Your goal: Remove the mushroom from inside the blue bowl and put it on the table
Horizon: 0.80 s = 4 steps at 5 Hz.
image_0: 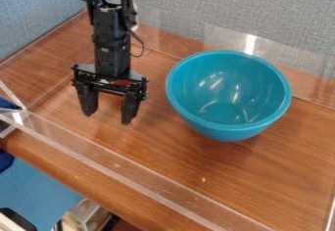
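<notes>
Claw [109, 111] of black robot arm [110, 34] stands on the left half of the reddish-brown wood-grain desk [157, 152], pointing steeply down, its two black fingers [89, 102] spread wide apart with nothing gripped between them. Fingertips sit at or just above the desk surface; contact cannot be told. Large glossy teal-blue plastic bowl [229, 94] rests upright toward the right side of the desk, near the claw but apart from it. Bowl interior shows only smooth blue with light reflections. Small toy mushroom not made out in the bowl, under the claw or on the open desk; its place cannot be told. Low clear acrylic walls [157, 181] run along the desk edges.
</notes>
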Each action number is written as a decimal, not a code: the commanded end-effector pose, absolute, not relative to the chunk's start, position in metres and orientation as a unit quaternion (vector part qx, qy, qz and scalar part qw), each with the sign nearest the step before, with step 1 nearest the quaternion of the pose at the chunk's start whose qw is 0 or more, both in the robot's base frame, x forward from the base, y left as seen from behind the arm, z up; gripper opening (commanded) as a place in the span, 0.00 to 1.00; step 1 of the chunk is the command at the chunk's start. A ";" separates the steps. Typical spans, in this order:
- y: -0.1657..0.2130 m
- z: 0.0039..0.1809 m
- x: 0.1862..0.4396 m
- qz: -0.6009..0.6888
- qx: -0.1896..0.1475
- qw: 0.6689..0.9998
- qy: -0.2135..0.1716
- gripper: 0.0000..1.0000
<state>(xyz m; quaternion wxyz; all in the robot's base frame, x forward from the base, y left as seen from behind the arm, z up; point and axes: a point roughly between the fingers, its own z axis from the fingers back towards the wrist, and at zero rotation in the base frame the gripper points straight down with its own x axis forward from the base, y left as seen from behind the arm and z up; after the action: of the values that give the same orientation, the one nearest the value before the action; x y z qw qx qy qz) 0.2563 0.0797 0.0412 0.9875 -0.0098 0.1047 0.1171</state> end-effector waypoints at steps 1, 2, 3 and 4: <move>0.086 0.060 0.265 0.122 -0.005 0.990 0.068 1.00; 0.089 0.058 0.264 0.124 -0.005 0.990 0.070 1.00; 0.092 0.057 0.263 0.126 -0.005 0.989 0.073 1.00; 0.095 0.055 0.263 0.127 -0.006 0.989 0.074 1.00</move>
<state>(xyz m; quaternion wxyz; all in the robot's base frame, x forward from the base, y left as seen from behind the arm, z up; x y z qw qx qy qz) 0.2556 0.0886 0.0422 0.9873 -0.0103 0.1010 0.1225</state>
